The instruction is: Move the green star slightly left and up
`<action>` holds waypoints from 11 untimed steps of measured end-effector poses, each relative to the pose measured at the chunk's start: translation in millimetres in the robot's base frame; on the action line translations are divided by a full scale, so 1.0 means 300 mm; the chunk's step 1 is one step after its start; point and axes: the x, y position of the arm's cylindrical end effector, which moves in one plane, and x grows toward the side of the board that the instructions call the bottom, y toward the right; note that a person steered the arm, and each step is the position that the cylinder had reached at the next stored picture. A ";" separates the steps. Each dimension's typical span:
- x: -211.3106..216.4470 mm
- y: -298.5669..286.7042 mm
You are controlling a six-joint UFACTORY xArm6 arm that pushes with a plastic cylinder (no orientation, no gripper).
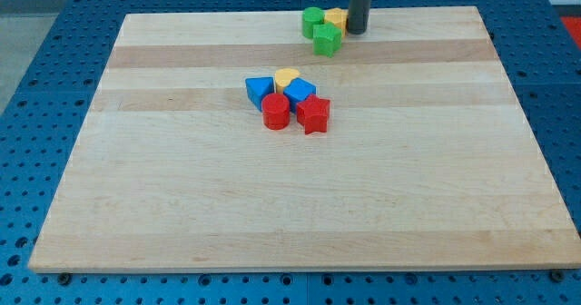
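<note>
The counter (pixel 182 214), a pale wooden board with lengthwise grain bands, lies on a blue perforated base (pixel 36 87) that shows round its edges.

Going from the view's left, the first things met are in a tight cluster a little left of the board's middle and in its upper half. A blue block (pixel 259 91), wedge-like in shape, is the leftmost of them. Just to its right and below sits a red cylinder (pixel 277 112), touching it. Above the cylinder is a yellow block (pixel 287 76) with a rounded top, possibly heart-shaped. Right of that lies a second blue block (pixel 300 92), angular, its exact shape hard to make out. At the cluster's right end stands a red star (pixel 314 114), beside the red cylinder and below the second blue block.

Well apart from these, near the board's top edge and right of centre, is a second, smaller group. A green block (pixel 313 20), rounded in outline, is its leftmost piece. Just below and right of it, touching, is the green star (pixel 328 40), the lowest of the group. Behind it at the upper right is a yellow block (pixel 336 17), partly hidden.

Rightmost comes the dark rod, entering from the view's top. The tip (pixel 357 32) rests just beside the yellow block's right side and up and right of the green star. The arm has no fingers to open or close.
</note>
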 end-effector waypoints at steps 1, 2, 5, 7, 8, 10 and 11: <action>0.000 -0.070; 0.000 -0.120; 0.069 0.046; 0.168 -0.044; 0.168 -0.113; 0.168 -0.211; 0.168 -0.212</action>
